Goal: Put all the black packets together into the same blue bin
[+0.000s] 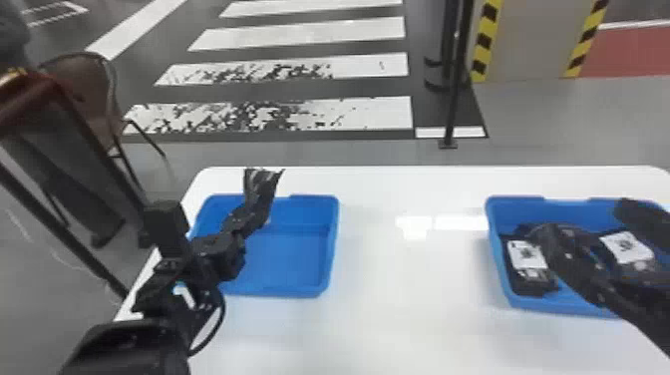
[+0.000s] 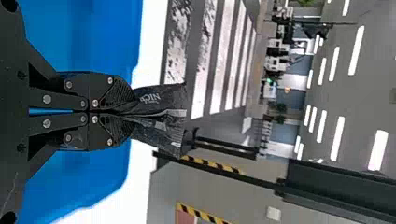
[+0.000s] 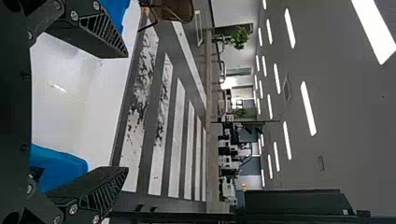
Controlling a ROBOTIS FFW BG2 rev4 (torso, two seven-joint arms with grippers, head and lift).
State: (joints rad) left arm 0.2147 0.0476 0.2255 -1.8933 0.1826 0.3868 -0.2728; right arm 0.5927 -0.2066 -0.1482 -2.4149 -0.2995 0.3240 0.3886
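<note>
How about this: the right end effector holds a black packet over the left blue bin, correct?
Almost. It's the left end effector, not the right, that holds a black packet over the left blue bin, as the head view shows.

White counter, smooth, glossy; pale reflections on the surface (image 1: 379, 289). Far-left corner rounded. Two blue bins directly on it, well apart, bare counter between. Left bin (image 1: 333, 244) near left edge, towards far-left corner. Right bin (image 1: 548, 212) near right edge. Both set in slightly from far edge.
</note>
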